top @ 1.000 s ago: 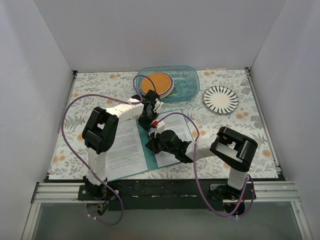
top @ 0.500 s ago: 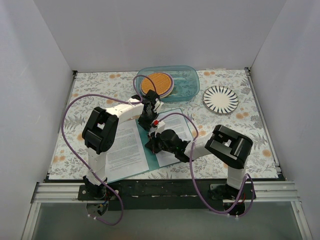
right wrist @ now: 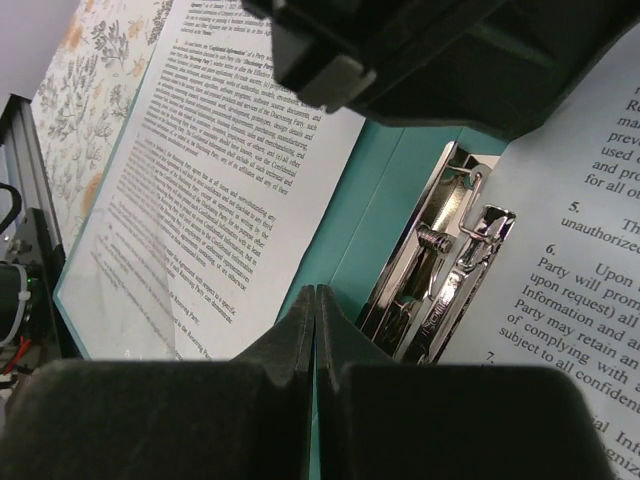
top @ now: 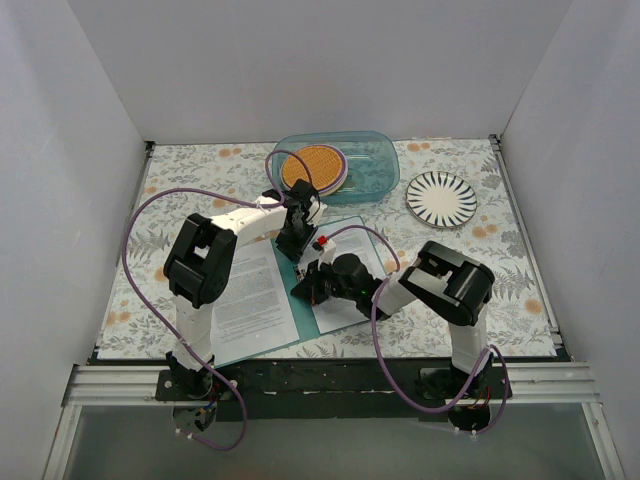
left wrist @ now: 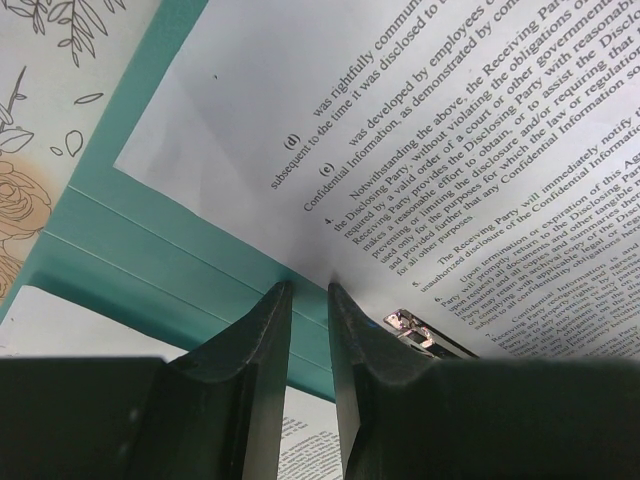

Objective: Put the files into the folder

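The teal folder [top: 298, 318] lies open on the table, one printed sheet of the files [top: 250, 290] on its left half and another [top: 350, 250] on its right half. My left gripper [top: 292, 246] stands at the far end of the spine. In the left wrist view its fingertips [left wrist: 281, 292] rest a narrow gap apart on the folder [left wrist: 180, 240] at the edge of the right sheet [left wrist: 450, 130], with nothing between them. My right gripper [top: 306, 290] is shut and empty [right wrist: 315, 292], tips over the teal spine [right wrist: 385, 200] beside the silver clip [right wrist: 450, 270].
A clear blue-tinted container [top: 375, 170] holding a round orange disc [top: 313, 168] stands at the back. A striped plate [top: 441, 198] lies to its right. Purple cables loop over both arms. White walls close in three sides.
The right arm's elbow has swung left and slightly away from the near edge, and its wrist has turned a little over the right sheet. The left arm has not moved.
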`<act>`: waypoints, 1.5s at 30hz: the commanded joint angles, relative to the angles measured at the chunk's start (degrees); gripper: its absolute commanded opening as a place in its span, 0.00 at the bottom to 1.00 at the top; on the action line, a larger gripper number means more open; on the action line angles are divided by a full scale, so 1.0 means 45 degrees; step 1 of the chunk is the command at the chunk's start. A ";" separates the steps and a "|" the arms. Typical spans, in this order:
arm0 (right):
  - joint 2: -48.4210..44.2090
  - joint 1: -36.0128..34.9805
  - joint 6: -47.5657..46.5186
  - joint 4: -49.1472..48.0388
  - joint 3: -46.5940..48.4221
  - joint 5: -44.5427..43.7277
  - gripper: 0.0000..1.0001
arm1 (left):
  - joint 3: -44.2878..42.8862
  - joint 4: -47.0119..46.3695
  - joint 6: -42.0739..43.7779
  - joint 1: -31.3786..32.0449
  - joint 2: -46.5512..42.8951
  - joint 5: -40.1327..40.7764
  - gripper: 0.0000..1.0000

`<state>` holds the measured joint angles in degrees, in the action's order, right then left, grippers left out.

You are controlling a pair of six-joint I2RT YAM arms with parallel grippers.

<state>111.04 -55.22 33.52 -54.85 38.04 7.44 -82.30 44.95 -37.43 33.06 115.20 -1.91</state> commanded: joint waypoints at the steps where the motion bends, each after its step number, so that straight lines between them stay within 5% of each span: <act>1: 0.1007 0.0436 0.0012 0.1740 -0.0388 0.0690 0.01 | 0.0692 0.0011 0.0076 -0.0022 0.1060 -0.0415 0.20; 19: 0.2842 0.0806 0.1613 0.1330 -0.0094 0.2213 0.01 | 0.0457 0.0148 0.0056 -0.0022 0.1100 -0.0532 0.20; 45: 0.3273 0.1744 0.5227 -0.4277 0.0550 0.6238 0.01 | -0.0090 0.0617 0.0056 -0.0022 0.0651 -0.0239 0.20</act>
<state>123.39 -47.46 54.30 -76.99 39.77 33.08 -83.74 46.57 -37.28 32.80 115.85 -2.35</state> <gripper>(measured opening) 0.022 0.206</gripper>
